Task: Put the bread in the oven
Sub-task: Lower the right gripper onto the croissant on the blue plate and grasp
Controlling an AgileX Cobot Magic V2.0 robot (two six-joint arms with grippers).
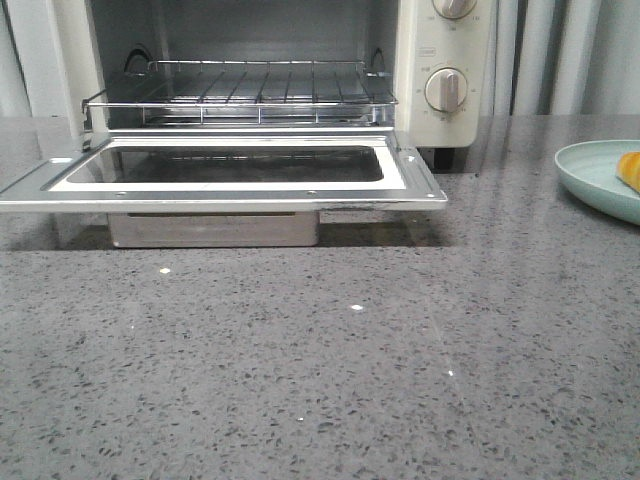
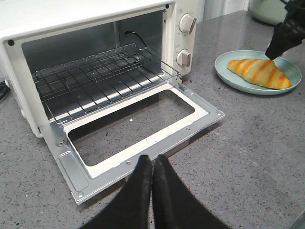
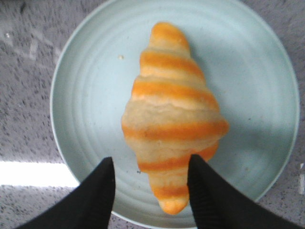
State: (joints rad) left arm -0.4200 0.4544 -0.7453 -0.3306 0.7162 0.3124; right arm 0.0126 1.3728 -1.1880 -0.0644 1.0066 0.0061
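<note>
The right gripper is spread around the bread on the plate; the left gripper is pressed together before the open oven.

A: Any readable text on the oven?

B: None. Small label above the lower knob in the front view, too small to read. Left wrist view shows small marks beside both knobs on the control panel, blurred. Tick marks around the dials, no legible numbers.

A: Brand on the door?

B: Nothing legible. Plate carries no print either.
</note>
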